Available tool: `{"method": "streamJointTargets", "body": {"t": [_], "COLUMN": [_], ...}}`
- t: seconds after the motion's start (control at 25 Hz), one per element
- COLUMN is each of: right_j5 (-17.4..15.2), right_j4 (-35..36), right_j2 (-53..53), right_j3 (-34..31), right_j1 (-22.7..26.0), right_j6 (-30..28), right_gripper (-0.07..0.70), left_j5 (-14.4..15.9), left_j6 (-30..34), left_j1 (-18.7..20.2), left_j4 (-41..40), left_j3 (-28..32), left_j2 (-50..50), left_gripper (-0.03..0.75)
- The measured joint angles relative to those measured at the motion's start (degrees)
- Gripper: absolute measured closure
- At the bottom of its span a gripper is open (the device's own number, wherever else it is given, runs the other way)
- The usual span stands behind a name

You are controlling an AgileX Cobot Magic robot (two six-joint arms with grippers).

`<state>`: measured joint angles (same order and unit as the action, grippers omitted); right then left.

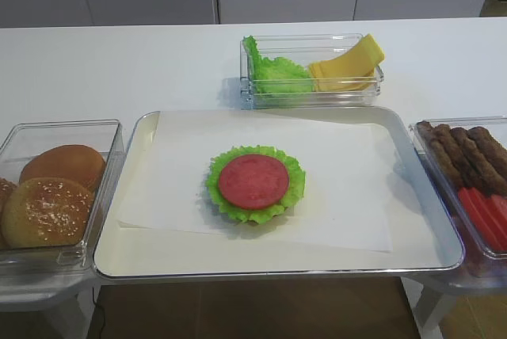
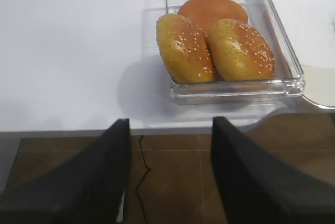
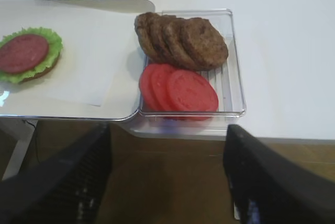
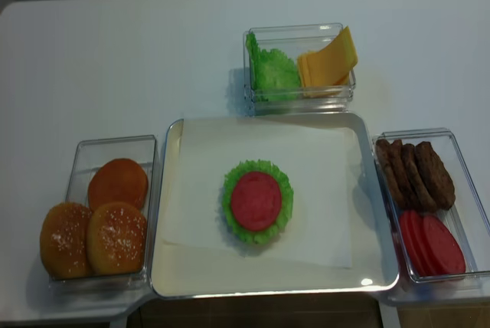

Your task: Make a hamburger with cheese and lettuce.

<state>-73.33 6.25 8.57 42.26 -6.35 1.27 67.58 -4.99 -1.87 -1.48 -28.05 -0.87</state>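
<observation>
The white counter (image 4: pixel 115 60) carries a metal tray (image 4: pixel 172 267) lined with paper, and three clear bins ring it: sesame buns (image 4: pixel 92 236) at nine o'clock, brown patties (image 4: pixel 417 175) and red slices (image 4: pixel 429 244) at three o'clock, and a bin (image 4: pixel 300 100) at twelve o'clock.

At the tray's centre sits the hamburger (image 4: pixel 256 201): a ruffled green leaf over a tan base, with a red round slice on top. No cheese lies on it yet, so my judgement is that cheese comes next.

The cheese (image 4: pixel 328 63) stands fanned in the right half of the twelve o'clock bin, beside the spare lettuce (image 4: pixel 272 71). It leans with its long edges rising toward one o'clock.

The right jaws (image 3: pixel 167 177) hang spread and empty off the counter's near edge, below the patty bin. From them the cheese lies far off toward eleven o'clock.

The left jaws (image 2: pixel 170 166) also hang spread and empty, off the near edge below the bun bin.

The right arm looks somewhat nearer to the cheese.
</observation>
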Motion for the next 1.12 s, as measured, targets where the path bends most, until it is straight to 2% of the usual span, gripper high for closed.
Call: {"method": "streamJointTargets", "body": {"t": [0.32, 0.44, 0.6, 0.84, 1.12], "right_j5": [0.33, 2.2, 3.15, 7.55, 8.61], "right_j4": [0.0, 0.0, 0.0, -0.17, -0.32], "right_j2": [-8.19, -9.55, -9.55, -9.55, -9.55], "right_j3": [-6.65, -8.88, -11.66, -13.61, -14.34], "right_j1": [0.0, 0.0, 0.0, 0.0, 0.0], "right_j6": [-1.27, -1.27, -1.58, -2.51, -2.64], "right_gripper": [0.129, 0.129, 0.129, 0.129, 0.129], "left_j5": [0.0, 0.0, 0.0, 0.0, 0.0], "left_j6": [0.0, 0.0, 0.0, 0.0, 0.0], "left_j1": [0.0, 0.0, 0.0, 0.0, 0.0], "left_j4": [0.0, 0.0, 0.0, 0.0, 0.0], "left_j3": [0.0, 0.0, 0.0, 0.0, 0.0], "left_j2": [0.0, 0.0, 0.0, 0.0, 0.0], "left_gripper": [0.346, 0.346, 0.346, 0.346, 0.346]}}
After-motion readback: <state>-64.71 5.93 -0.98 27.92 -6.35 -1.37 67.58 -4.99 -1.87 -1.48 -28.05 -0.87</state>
